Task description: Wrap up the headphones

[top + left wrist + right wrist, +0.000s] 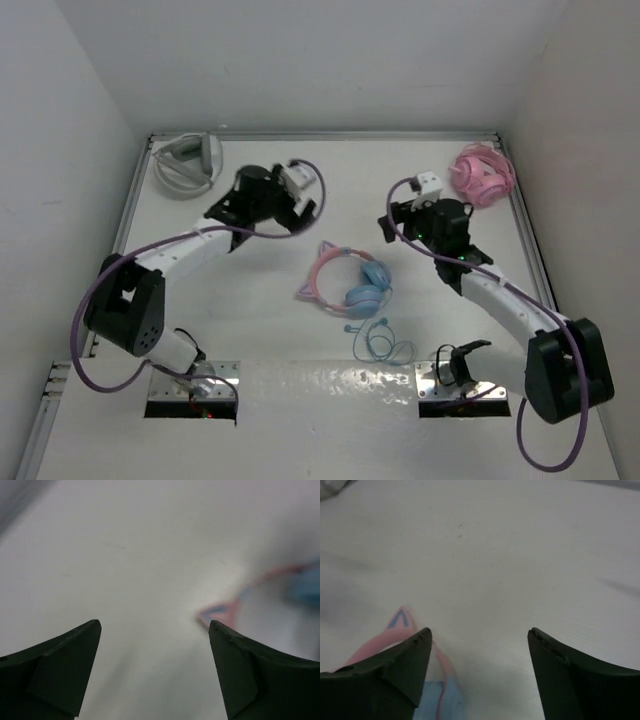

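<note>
Headphones (365, 292) at frame centre, cable (378, 342) loose below them.
Left gripper (155, 625) and right gripper (480, 631): both 2-finger jaws wide, holding nothing.

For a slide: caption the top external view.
Both open, the left gripper and right gripper flank the cat-ear headphones, cable lying loose.

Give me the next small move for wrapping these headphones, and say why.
Probably lower the right gripper toward the headphones: it and the left gripper are open and empty, and the cable lies loose, unwrapped.
</note>
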Robot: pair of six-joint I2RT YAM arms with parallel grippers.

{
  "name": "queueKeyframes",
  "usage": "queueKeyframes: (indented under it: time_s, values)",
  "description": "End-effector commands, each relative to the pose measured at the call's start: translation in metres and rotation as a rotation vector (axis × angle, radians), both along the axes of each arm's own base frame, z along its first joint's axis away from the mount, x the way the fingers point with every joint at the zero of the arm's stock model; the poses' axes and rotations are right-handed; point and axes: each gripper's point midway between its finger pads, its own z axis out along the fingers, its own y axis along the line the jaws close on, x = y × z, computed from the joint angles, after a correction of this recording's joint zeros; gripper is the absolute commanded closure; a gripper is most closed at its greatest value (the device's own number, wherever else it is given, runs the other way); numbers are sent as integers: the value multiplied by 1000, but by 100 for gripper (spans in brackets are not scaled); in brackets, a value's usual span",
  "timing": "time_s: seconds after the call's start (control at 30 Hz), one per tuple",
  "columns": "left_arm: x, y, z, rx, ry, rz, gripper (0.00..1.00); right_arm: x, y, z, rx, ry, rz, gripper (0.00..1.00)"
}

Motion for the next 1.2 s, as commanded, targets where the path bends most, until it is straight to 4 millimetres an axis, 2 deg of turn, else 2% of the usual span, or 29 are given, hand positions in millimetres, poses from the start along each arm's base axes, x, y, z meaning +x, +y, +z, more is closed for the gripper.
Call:
queueKeyframes:
  time_s: [0.0, 0.07, 0.1, 0.17, 0.2, 0.27, 0.4, 0.5, 0.6, 0.63, 0.7, 0.73, 0.8, 0.83, 0.9, 0.97, 1.03, 1.1, 1.13, 1.17]
  values:
    - [-84, -26, -97, 174, 382, -174, 10, -37, 22, -63, -206, 248, 131, 20]
    - [-91, -38, -111, 174, 456, -198, 10, -39, 29, -68, -194, 249, 152, 19]
    - [-94, -41, -133, 196, 511, -192, 10, -39, 32, -70, -175, 240, 157, 19]
    - [-94, -51, -149, 216, 536, -186, 10, -41, 37, -72, -162, 243, 174, 19]
    - [-99, -53, -168, 238, 581, -186, 10, -41, 39, -72, -162, 248, 179, 19]
    - [-104, -62, -185, 267, 616, -200, 9, -44, 39, -76, -171, 260, 184, 20]
    - [-114, -77, -193, 209, 669, -238, 10, -52, 38, -83, -182, 269, 198, 19]
    - [-117, -78, -198, 213, 685, -239, 15, -57, 38, -89, -186, 289, 205, 20]
    - [-120, -77, -208, 234, 722, -231, 29, -59, 37, -93, -192, 300, 203, 20]
    - [-121, -77, -211, 240, 737, -231, 39, -60, 36, -93, -193, 301, 203, 20]
    - [-124, -77, -219, 246, 768, -222, 54, -59, 38, -88, -178, 296, 206, 19]
    - [-124, -77, -222, 246, 777, -217, 73, -58, 41, -77, -163, 272, 210, 19]
    - [-123, -78, -222, 236, 780, -205, 91, -58, 45, -64, -141, 241, 226, 18]
    - [-120, -79, -220, 229, 777, -199, 100, -57, 46, -55, -131, 221, 232, 17]
    - [-114, -80, -212, 200, 770, -183, 100, -58, 49, -29, -104, 148, 244, 16]
    - [-103, -82, -192, 147, 744, -173, 100, -59, 49, -10, -93, 99, 254, 14]
    - [-78, -76, -158, 57, 698, -123, 100, -63, 49, 15, -77, 31, 267, 13]
    - [-48, -59, -125, -48, 653, -55, 100, -68, 49, 33, -69, -28, 277, 13]
    - [-36, -51, -98, -96, 604, -31, 100, -70, 49, 37, -68, -42, 287, 13]
    - [-21, -33, -81, -148, 582, 27, 100, -72, 50, 39, -75, -58, 302, 13]
